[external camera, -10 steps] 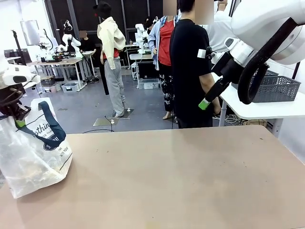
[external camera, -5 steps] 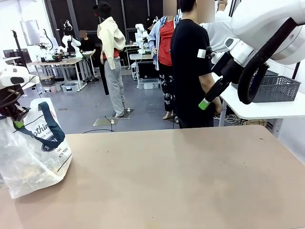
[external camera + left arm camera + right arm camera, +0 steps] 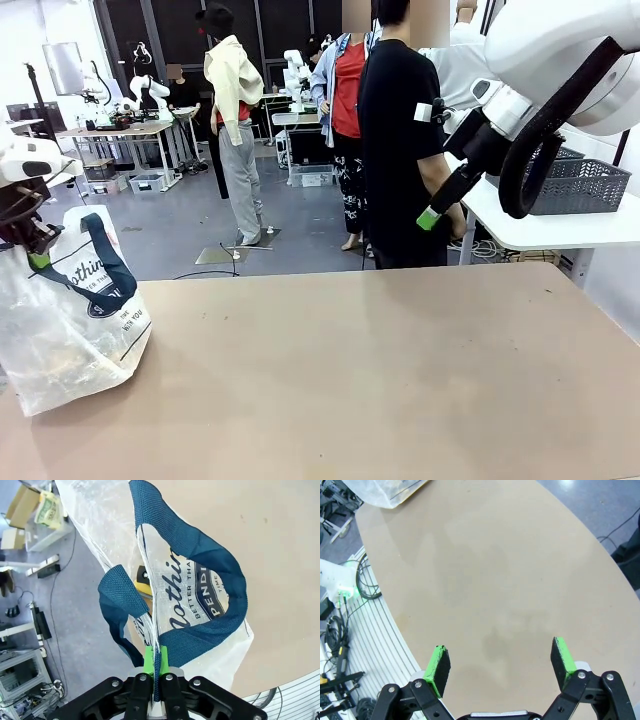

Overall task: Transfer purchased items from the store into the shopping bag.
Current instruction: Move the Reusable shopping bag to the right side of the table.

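Navy handle (image 3: 150,645) of shopping bag (image 3: 70,320) pinched in left claw (image 3: 156,661); right claw (image 3: 500,664) wide, empty.

The shopping bag (image 3: 70,320) is sitting at the counter's (image 3: 380,370) left edge, slumping a little, navy handle arching over its printed side. The left gripper (image 3: 38,255) is pinching the bag's top at the handle. Beyond the counter's far edge, the right gripper (image 3: 430,215) is hanging raised before a person in black (image 3: 395,140).
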You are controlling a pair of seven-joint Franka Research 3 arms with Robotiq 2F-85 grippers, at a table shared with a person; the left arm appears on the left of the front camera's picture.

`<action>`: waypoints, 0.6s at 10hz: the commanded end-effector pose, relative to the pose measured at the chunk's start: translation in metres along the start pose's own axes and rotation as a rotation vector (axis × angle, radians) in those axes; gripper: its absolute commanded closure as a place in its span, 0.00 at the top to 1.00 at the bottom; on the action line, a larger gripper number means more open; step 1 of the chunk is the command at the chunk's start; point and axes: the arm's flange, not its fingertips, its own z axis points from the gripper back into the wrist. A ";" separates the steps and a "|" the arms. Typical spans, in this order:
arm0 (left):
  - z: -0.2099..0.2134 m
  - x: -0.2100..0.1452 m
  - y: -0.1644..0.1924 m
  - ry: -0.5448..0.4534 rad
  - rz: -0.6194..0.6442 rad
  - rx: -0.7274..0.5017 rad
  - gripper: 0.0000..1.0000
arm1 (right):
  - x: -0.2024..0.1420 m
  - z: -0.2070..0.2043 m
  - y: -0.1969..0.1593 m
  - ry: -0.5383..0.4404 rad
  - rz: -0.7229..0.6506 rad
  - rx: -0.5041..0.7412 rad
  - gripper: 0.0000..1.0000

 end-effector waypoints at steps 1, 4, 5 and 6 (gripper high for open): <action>0.009 0.001 0.001 -0.007 0.010 0.001 0.39 | 0.001 -0.001 0.000 0.001 -0.017 0.004 1.00; 0.025 0.008 0.007 -0.001 0.007 0.022 0.98 | 0.001 -0.001 0.000 0.001 -0.017 0.004 1.00; 0.030 0.009 0.008 -0.011 0.008 0.012 1.00 | 0.001 -0.001 0.000 0.001 -0.017 0.004 1.00; 0.035 0.011 0.008 -0.013 0.014 0.015 1.00 | 0.001 -0.001 0.000 0.001 -0.017 0.004 1.00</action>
